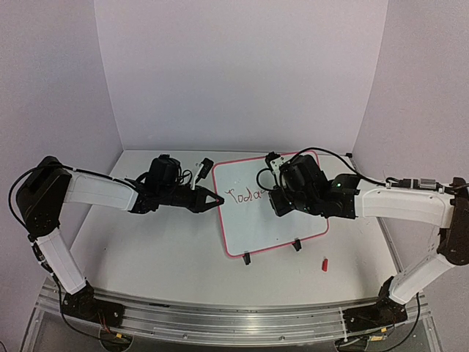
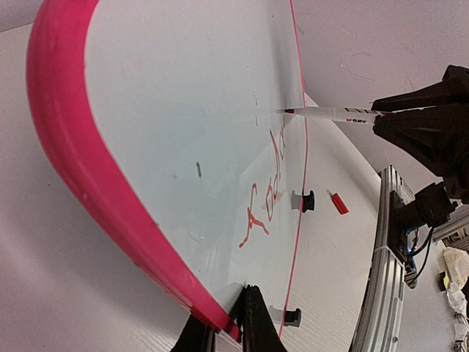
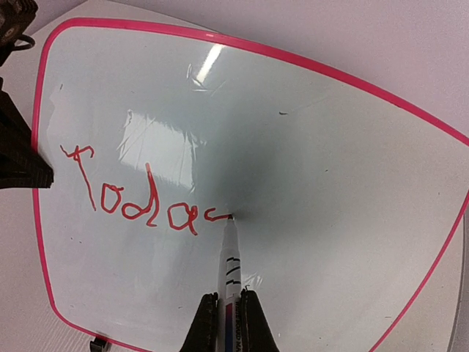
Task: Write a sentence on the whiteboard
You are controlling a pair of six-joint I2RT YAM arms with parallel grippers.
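Right hand (image 3: 229,297) clamping marker (image 3: 229,253), tip pointing onto propped whiteboard (image 3: 330,147)

The whiteboard (image 1: 258,229) has the left claw (image 1: 218,199) at its left edge, the marker (image 3: 230,260) tip mid-board.

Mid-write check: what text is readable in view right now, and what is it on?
"Toda" plus an unfinished next letter: red handwriting on the whiteboard.
Marker barrel: black print, too blurred to read in either wrist view.
Nothing else legible.
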